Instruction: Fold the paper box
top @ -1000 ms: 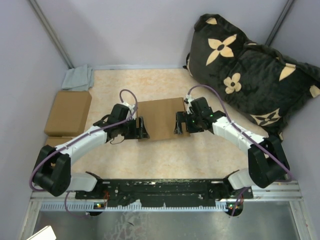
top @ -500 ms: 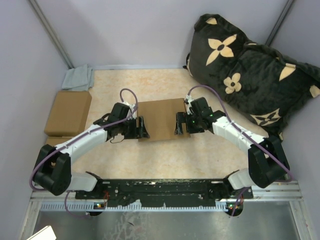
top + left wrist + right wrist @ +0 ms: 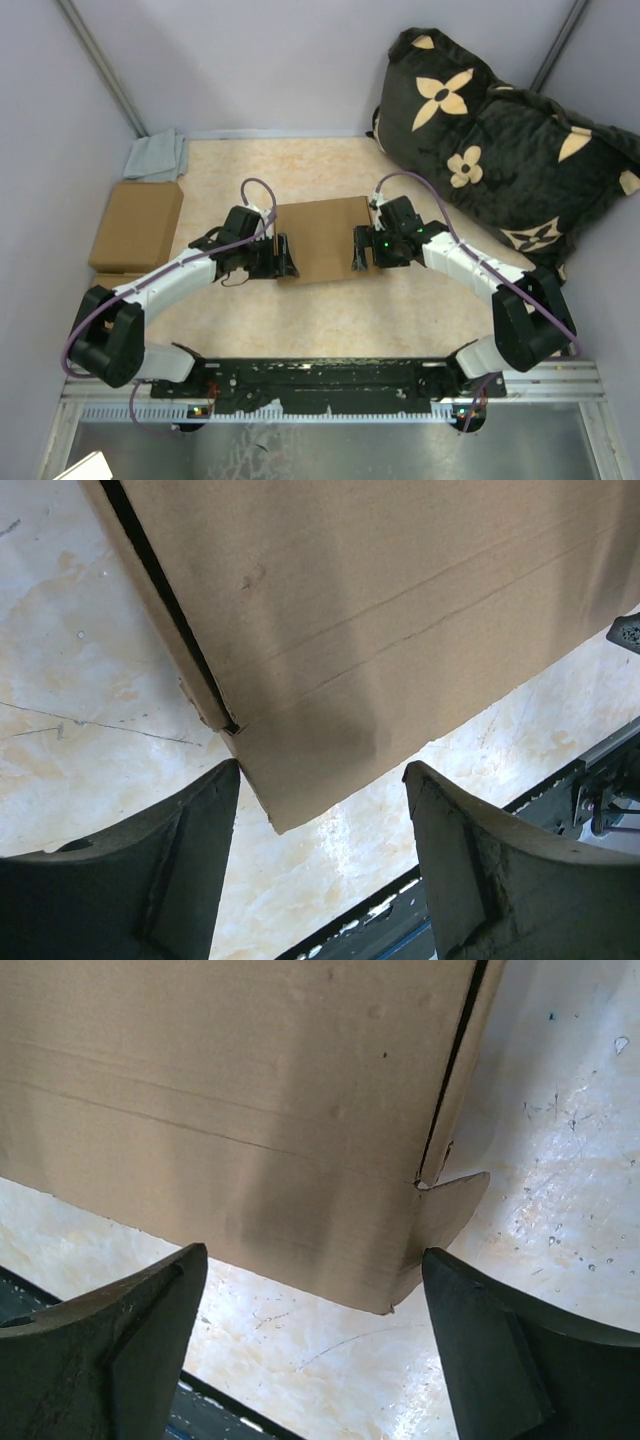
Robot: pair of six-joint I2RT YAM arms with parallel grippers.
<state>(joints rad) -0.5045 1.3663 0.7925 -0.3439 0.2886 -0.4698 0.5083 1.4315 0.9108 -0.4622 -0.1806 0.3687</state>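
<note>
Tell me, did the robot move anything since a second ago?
Hardly anything. The right arm shifted a hair; the right tool stays at the right edge of the paper box. The left tool stays at its left edge. Both tools are open, holding nothing, and the box lies where it was.

We reach both arms forward and inward from our bases at the near edge. Our left arm angles up to the right and our right arm up to the left, so the wrists face each other. Our left gripper and right gripper sit low and apart, each with its jaws spread wide and its dark fingers parted.
</note>
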